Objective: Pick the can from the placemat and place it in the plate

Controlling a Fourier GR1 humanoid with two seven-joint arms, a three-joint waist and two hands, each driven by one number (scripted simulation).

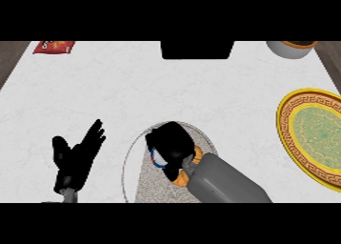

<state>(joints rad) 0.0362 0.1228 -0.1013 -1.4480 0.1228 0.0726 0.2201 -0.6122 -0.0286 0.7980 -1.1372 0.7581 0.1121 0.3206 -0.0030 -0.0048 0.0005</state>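
A can (157, 159), white with a blue rim, peeks out from under my right hand (172, 143) on the grey oval placemat (151, 188). The right hand's fingers curl round the can and hide most of it. A round plate (315, 137) with a gold patterned rim and a green centre lies at the right edge of the white counter, well to the right of the hand. My left hand (76, 159) rests open at the lower left, fingers up, holding nothing.
A red packet (55, 46) lies at the far left corner. A black box (197, 49) stands at the far edge in the middle. A white bowl (293, 48) sits at the far right corner. Dark wood borders the counter on both sides.
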